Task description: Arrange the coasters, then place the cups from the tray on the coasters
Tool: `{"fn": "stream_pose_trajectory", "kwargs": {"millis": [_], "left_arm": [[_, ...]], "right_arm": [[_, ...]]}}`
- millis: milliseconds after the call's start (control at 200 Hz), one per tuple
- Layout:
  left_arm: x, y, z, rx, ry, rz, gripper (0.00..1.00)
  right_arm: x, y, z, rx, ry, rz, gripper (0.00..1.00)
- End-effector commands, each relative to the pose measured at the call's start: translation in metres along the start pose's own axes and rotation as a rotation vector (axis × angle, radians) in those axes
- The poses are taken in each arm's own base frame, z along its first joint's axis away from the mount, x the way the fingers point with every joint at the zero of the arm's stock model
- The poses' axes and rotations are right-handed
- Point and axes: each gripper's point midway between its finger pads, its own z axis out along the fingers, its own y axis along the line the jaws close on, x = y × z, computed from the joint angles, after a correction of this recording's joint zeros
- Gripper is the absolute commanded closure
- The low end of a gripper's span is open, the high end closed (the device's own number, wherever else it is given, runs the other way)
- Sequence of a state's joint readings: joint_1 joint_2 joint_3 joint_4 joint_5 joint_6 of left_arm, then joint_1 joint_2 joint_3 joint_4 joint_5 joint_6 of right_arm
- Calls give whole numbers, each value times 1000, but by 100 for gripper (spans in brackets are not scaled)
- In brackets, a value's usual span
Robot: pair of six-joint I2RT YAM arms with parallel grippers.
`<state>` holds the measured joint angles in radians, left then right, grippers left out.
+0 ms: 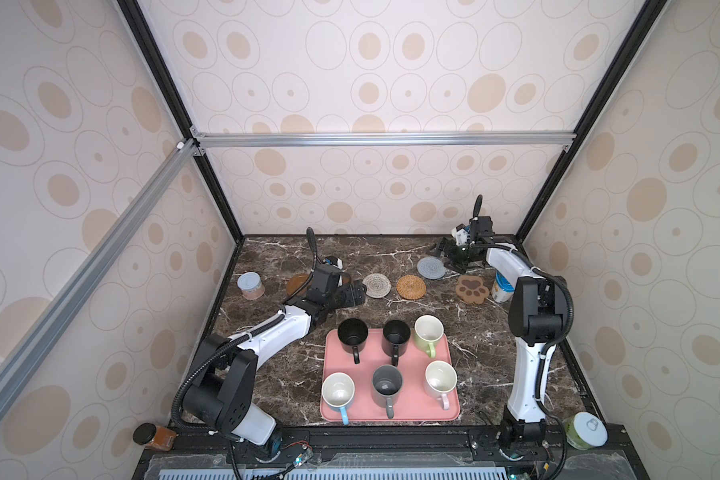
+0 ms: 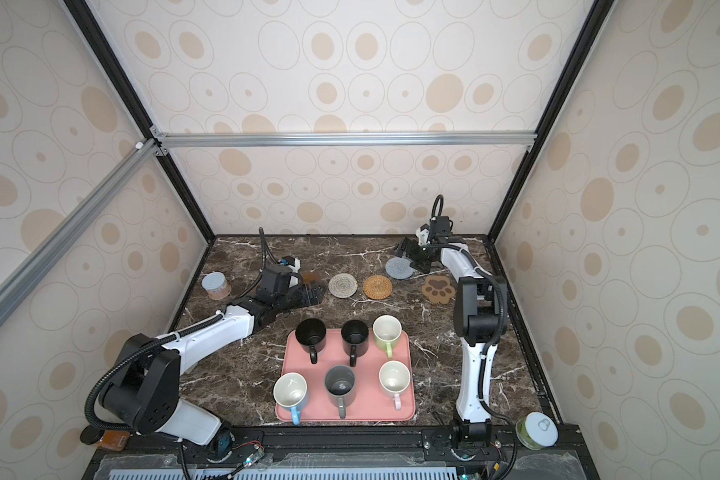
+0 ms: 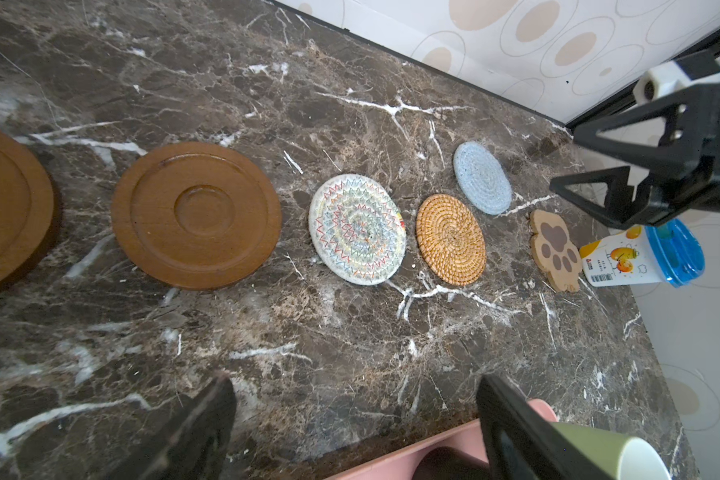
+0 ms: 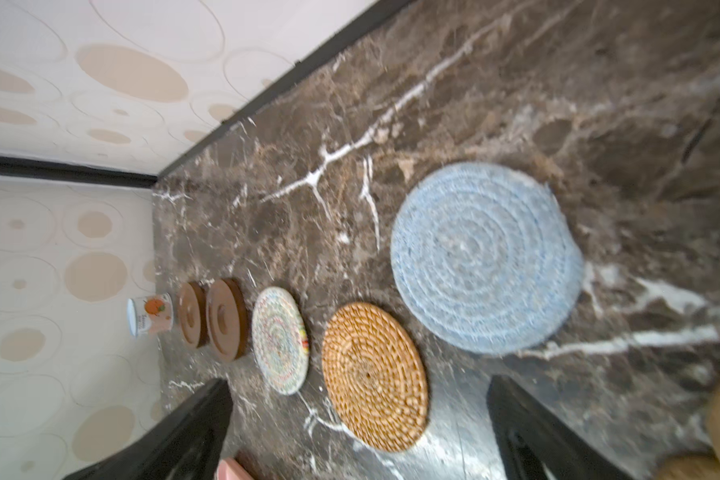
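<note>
Coasters (image 3: 357, 229) out, mugs (image 1: 387, 384) on tray (image 1: 412, 361).
My left gripper (image 3: 356, 390) and right gripper (image 4: 360, 388) gape wide, empty; right sits beside the blue coaster (image 4: 485, 257).

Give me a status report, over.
Left tool and right tool open, empty. Six cups on tray. Grey-blue coaster out of line. Nothing in the way.

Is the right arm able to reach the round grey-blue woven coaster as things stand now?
Probably yes. The right tool hangs open close beside the grey-blue woven coaster, and nothing visible lies between them.
</note>
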<state>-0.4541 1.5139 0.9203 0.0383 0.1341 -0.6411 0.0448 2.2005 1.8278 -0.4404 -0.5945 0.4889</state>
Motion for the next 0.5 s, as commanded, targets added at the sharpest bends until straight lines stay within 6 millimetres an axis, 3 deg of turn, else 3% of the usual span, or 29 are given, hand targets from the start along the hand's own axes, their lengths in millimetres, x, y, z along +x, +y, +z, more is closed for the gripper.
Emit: {"fn": "stream_pose_trajectory", "kwargs": {"millis": [0, 180, 375, 495], "left_arm": [[-7, -5, -8, 32, -32, -33, 8], [-5, -3, -8, 33, -31, -37, 8], [-6, -5, -8, 37, -33, -36, 8], [-6, -5, -9, 36, -36, -33, 8]], "right_arm": [[-14, 6, 18, -60, -25, 44, 0], [-16, 9, 40, -54, 15, 46, 0], [-7, -8, 58, -9, 52, 77, 0], [8, -27, 65, 58, 102, 78, 0]]}}
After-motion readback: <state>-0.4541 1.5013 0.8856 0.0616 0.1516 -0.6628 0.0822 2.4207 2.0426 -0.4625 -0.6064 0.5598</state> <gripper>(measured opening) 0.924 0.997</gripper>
